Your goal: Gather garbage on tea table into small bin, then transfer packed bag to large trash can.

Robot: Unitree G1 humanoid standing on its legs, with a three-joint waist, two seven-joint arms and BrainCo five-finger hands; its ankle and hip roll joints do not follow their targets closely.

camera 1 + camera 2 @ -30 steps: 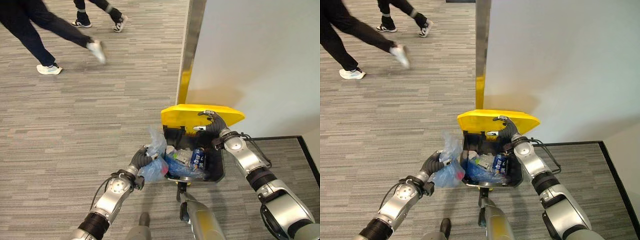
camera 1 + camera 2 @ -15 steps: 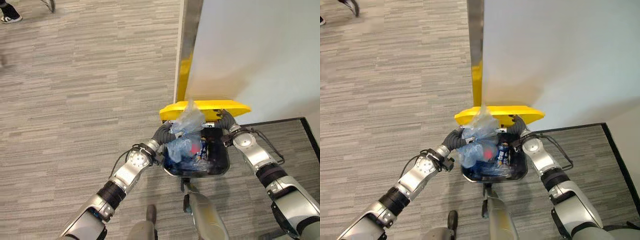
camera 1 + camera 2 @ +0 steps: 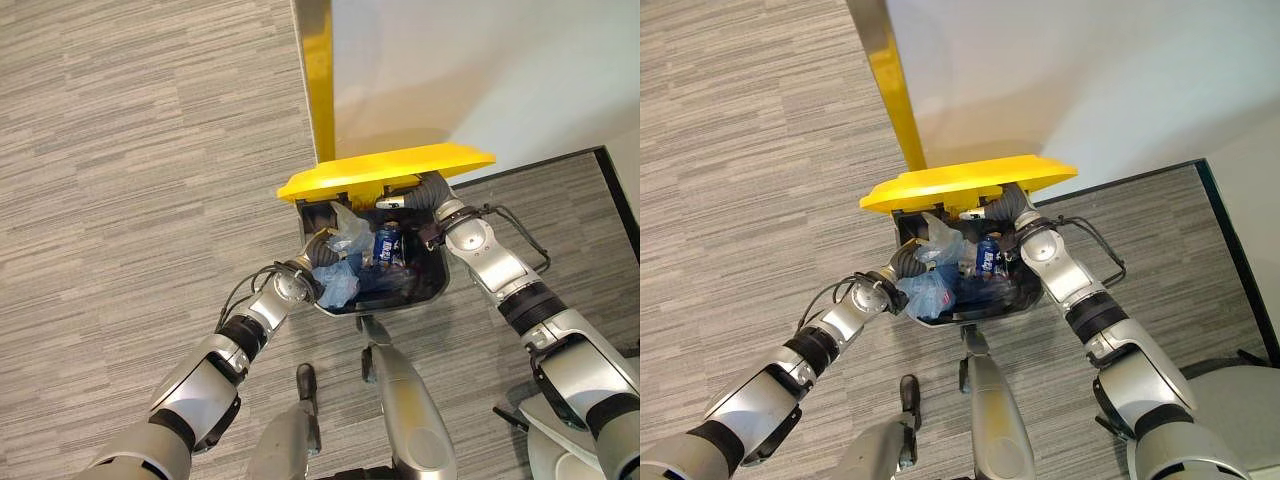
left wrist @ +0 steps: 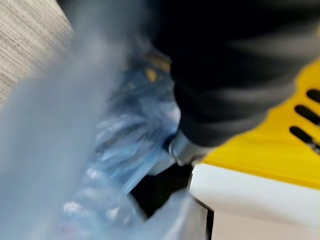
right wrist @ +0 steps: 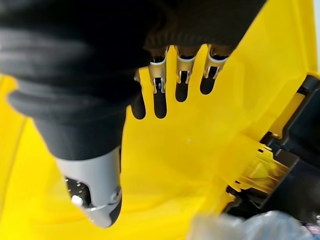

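I've got the right hand [image 5: 170,80] flat, fingers straight, propping the yellow lid [image 3: 385,170] while my left hand [image 3: 318,252] pinches the blue garbage bag [image 3: 335,280] inside the black trash can [image 3: 425,290].

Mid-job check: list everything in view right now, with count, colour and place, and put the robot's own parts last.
Large trash can: one, black, on the carpet by the white wall, open and holding rubbish.
Lid: one, yellow, raised over the can's far edge.
Packed bag: one, translucent blue, inside the can at its left side.
Blue can: one, on its side among the rubbish in the trash can.
Wall: one, white, with a yellow and metal corner strip.
Carpet: grey striped, all around.
Left hand: one, dark cover, in the can at the bag; fingers hidden by it.
Right hand: one, fingers straight against the lid's yellow underside, holding it up.
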